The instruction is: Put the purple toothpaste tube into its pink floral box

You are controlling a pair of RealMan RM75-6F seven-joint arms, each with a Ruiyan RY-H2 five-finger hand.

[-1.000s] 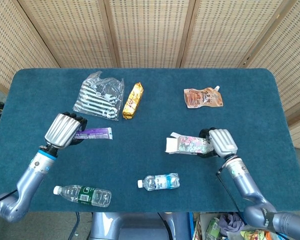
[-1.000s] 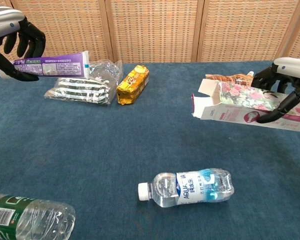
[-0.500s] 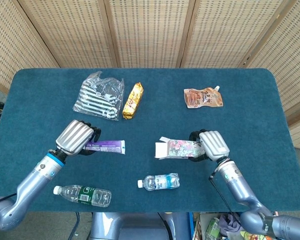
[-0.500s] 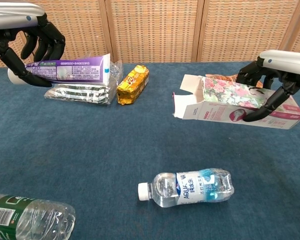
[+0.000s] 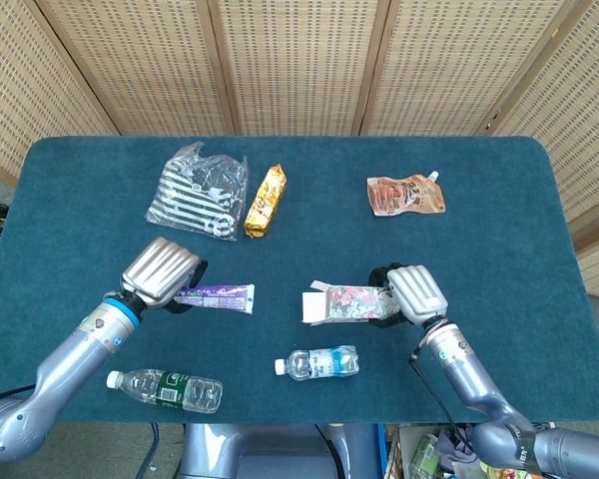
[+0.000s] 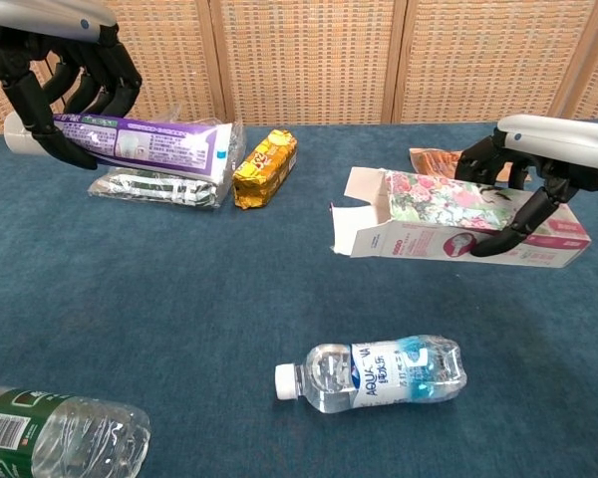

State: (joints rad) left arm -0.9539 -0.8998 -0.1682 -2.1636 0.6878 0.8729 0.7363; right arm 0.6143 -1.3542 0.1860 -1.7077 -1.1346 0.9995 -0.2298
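purple plastic toothpaste tube [image 6: 145,146] hangs clamped in the left hand [image 6: 65,75], outside the box. right hand [image 6: 523,184] grips the pink floral cardboard box [image 6: 458,219], flap open; lining up and insertion remain.

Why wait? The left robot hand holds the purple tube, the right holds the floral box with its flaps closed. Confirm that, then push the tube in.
Not quite: the floral box has its flaps open, as the chest view shows. The left robot hand does hold the purple tube, and the right robot hand holds the box.
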